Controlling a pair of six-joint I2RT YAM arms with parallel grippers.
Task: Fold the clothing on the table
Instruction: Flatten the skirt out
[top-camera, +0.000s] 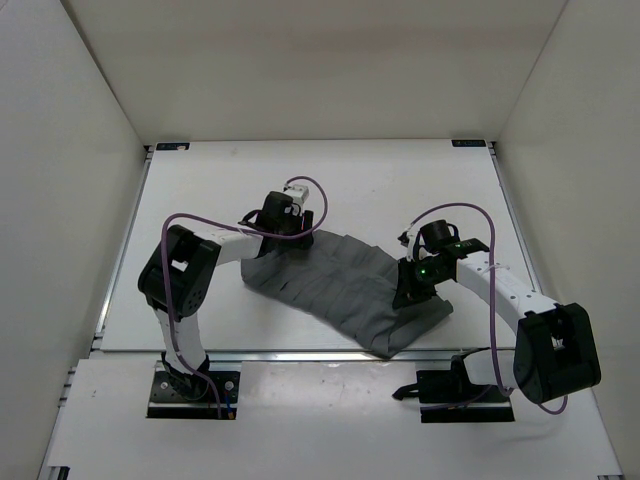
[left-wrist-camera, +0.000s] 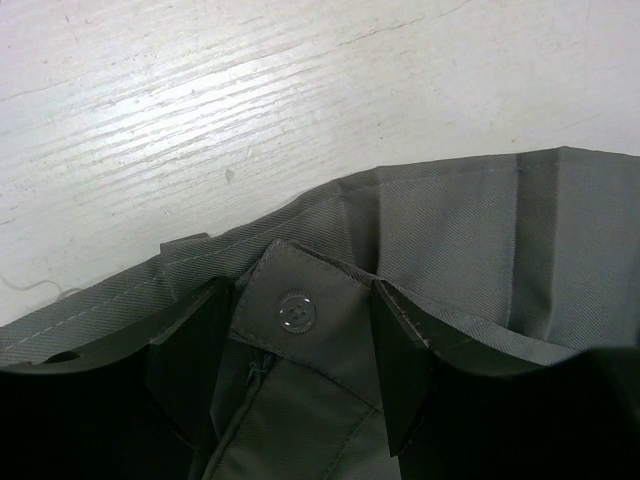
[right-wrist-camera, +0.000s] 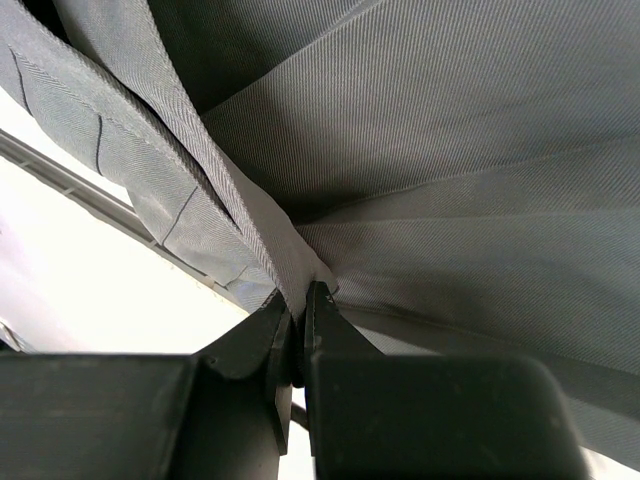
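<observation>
Grey garment (top-camera: 340, 290) lies on the white desk (top-camera: 200, 200), centre to right of centre, in the near half. It runs as a wrinkled band from the left tool down and right, and its near-right corner reaches the desk's near rail.

Left tool (left-wrist-camera: 295, 365): jaws spread, gripping nothing. The two dark fingers (left-wrist-camera: 190, 350) sit on either side of a waistband tab, which fills the space between them. A round snap button (left-wrist-camera: 295, 313) shows on the tab, and a zip line runs below it. Probably a pleated skirt, though the overhead view is too crumpled to settle it. The waistband edge is at the far-left end of the garment, with bare desk just beyond it.

Right tool (right-wrist-camera: 297, 340): jaws pressed together, pinching a fold of the grey cloth by its edge. Taut creases fan out from the pinch. A hemmed strip hangs off to the left in the wrist view, and the metal rail (right-wrist-camera: 90, 195) is visible beneath it. From overhead, this tool is over the garment's right side.

A purple cable (top-camera: 300, 185) loops over the left wrist. White walls enclose the desk.
</observation>
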